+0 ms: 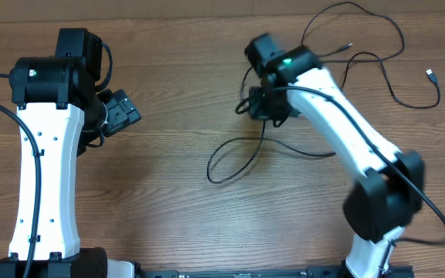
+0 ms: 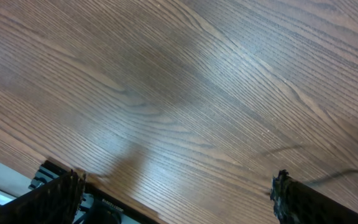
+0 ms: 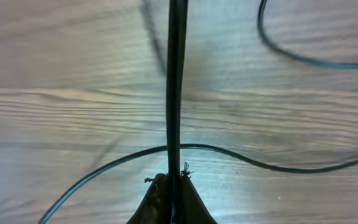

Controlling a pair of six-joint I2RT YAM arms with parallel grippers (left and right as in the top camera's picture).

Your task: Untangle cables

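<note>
Right gripper (image 3: 169, 182) pinches thin black cable (image 3: 176, 74) taut.

cables (image 1: 263, 139) | thin black | loose loops, centre and upper right (silvery plug (image 1: 431, 75))

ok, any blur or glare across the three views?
Overhead: sharp, even light, only the right arm smeared. Left wrist: grain crisp, soft shadow mid-frame, fingers dark at the edge. Right wrist: table washed by bluish glare, gripped cable soft.

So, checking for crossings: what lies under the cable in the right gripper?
A loop of the same cable crosses beneath the held part on the wooden table; the crossing point itself is covered.
</note>
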